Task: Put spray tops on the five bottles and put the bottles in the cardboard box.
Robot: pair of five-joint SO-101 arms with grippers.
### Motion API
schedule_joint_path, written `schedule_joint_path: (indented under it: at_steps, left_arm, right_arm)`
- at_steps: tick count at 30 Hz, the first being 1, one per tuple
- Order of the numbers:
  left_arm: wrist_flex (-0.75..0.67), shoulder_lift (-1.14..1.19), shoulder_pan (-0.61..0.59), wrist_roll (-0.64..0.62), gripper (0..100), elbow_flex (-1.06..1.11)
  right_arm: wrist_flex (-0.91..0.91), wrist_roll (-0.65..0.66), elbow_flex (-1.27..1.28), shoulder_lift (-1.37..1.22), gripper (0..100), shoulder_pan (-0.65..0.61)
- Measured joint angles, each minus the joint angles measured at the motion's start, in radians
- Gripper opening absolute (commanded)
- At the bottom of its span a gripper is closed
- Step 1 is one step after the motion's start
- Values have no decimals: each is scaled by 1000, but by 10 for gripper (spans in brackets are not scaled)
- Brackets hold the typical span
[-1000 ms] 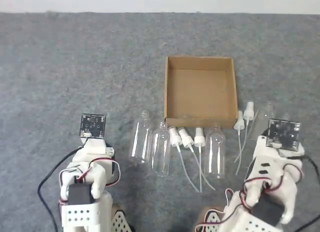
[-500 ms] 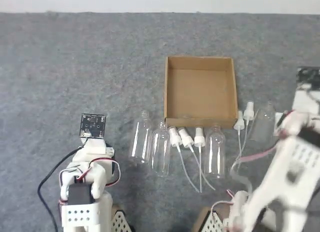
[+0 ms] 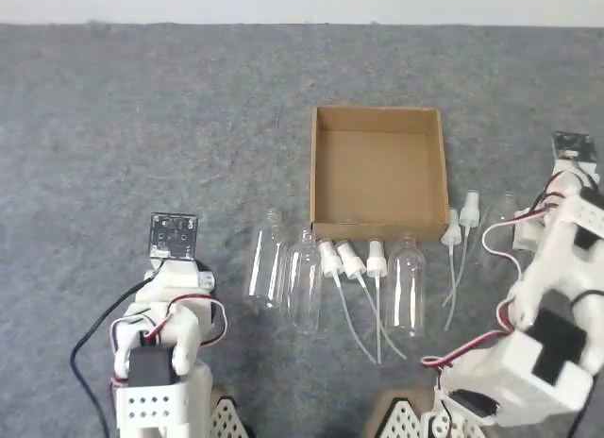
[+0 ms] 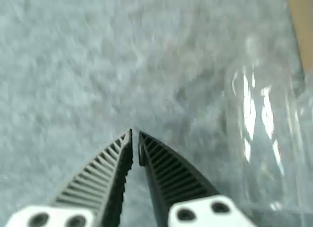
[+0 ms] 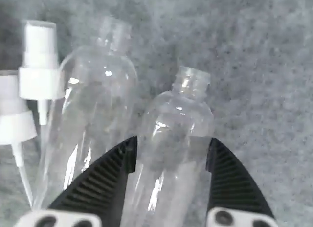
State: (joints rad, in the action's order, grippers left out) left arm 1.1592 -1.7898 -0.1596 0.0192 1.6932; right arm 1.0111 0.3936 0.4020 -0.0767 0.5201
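Three clear bottles (image 3: 264,259), (image 3: 302,279), (image 3: 406,285) lie in front of the cardboard box (image 3: 377,211), with three white spray tops (image 3: 351,261) between them. Two more spray tops (image 3: 469,210) lie to the right of the box. My right gripper (image 5: 172,141) is open, its fingers on either side of a capless clear bottle (image 5: 176,124) lying on the carpet. A second capless bottle (image 5: 93,124) lies beside it, next to two spray tops (image 5: 41,65). My left gripper (image 4: 134,134) is shut on nothing, low over the carpet beside a clear bottle (image 4: 259,139).
The open box is empty and sits mid-table on grey carpet (image 3: 142,126). The right arm (image 3: 566,230) stretches along the right edge and covers part of the bottles there. The left arm (image 3: 160,344) sits folded at the lower left. A box corner (image 4: 301,21) lies beyond the left gripper.
The right arm has swung up from its folded pose at the lower right and reached forward over the two bottles right of the box. The left arm has stayed put.
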Motion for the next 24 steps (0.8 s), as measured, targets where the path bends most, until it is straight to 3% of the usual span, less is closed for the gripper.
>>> schedule_joint_path:
  at_steps: [2, 8, 11, 18, 24]
  left_arm:
    - [-57, 0, -26, 31, 13, 0]
    - [-190, 0, -75, 304, 26, -21]
    - [-193, 0, -81, 342, 71, -107]
    - [-64, 34, -71, 354, 80, -376]
    - [87, 345, 114, 334, 80, -675]
  right_arm:
    - [-5, 0, -18, -28, 170, 6]
    - [-87, 5, -51, -97, 1, 64]
    - [-107, 48, -57, -106, 20, 84]
    - [-110, 68, -57, -109, 6, 89]
    - [-112, 114, -57, -109, 6, 89]
